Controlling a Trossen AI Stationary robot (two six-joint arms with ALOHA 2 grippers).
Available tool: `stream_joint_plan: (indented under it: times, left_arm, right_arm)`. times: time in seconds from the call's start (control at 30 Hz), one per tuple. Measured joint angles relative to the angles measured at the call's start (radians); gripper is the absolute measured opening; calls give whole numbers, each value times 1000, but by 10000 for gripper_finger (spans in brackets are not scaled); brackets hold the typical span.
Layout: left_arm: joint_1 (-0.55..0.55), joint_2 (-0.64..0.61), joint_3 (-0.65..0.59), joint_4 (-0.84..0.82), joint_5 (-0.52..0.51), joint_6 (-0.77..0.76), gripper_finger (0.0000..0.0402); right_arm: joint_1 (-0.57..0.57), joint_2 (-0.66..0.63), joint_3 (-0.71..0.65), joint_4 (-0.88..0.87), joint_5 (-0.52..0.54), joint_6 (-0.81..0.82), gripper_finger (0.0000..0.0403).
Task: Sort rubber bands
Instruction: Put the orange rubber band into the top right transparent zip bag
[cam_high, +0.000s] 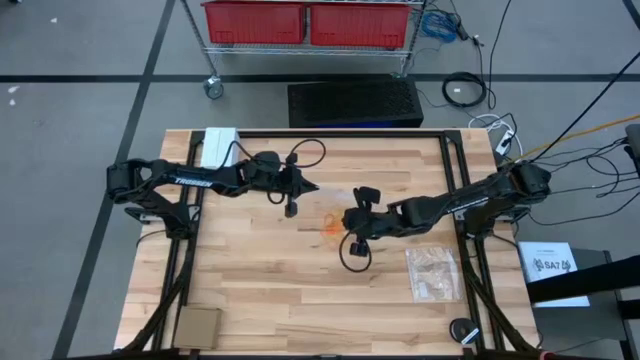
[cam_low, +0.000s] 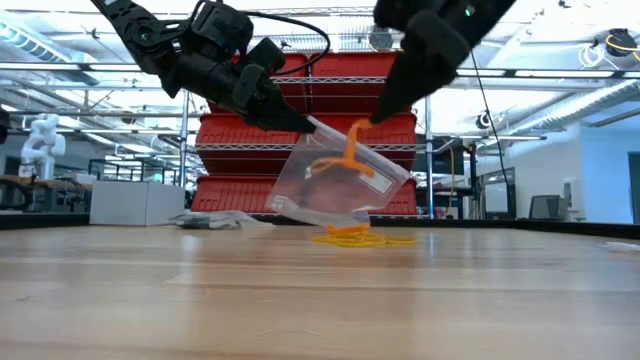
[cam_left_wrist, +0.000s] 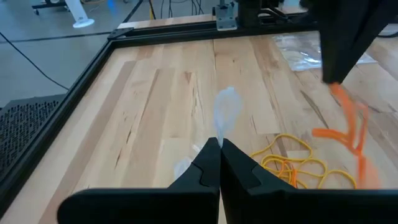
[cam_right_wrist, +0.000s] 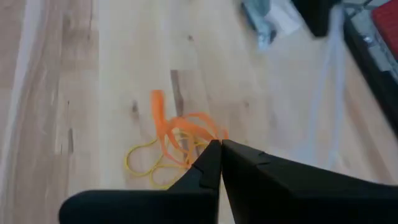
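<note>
My left gripper (cam_left_wrist: 219, 146) is shut on a clear plastic zip bag (cam_low: 335, 180), held up over the middle of the table. Beside it my right gripper (cam_low: 372, 122) is shut on a few orange rubber bands (cam_low: 348, 160), which dangle next to the bag's upper part. Below them a small heap of yellow and orange rubber bands (cam_low: 352, 238) lies flat on the wood; in the high view the heap (cam_high: 330, 224) sits between the two grippers. The right wrist view shows the held orange bands (cam_right_wrist: 180, 127) above yellow loops (cam_right_wrist: 148, 163). My left gripper pinches the bag's upper corner (cam_low: 312, 127) between its two fingers, coming in slanting down from the table's left. The bag hangs tilted below the fingers; whether its lower end (cam_low: 325, 218) touches the table I cannot tell. My right gripper pinches the orange bands by their upper end (cam_low: 362, 128) between its fingertips, slanting down from the table's right. The bands hang slack below the fingers (cam_left_wrist: 351, 124), lifted clear of the table.
A second clear bag (cam_high: 435, 272) lies flat near the table's right edge. A white box (cam_high: 218, 146) stands at the far left corner, a cardboard piece (cam_high: 197, 325) at the near left. A black frame (cam_high: 455, 160) rims the table.
</note>
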Motion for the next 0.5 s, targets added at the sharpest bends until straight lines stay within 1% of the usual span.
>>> stream_joint_plan:
  times: [0.13, 0.3, 0.5]
  left_arm:
    - [0, 0, 0, -1, 0, 0, 0]
    - [0, 0, 0, -1, 0, 0, 0]
    - [0, 0, 0, 1, 0, 0, 0]
  right_arm:
    - [23, -1, 62, -63, 75, -4, 0]
    - [5, 24, 62, -135, 26, 47, 0]
    - [-7, 56, 60, -208, 6, 86, 0]
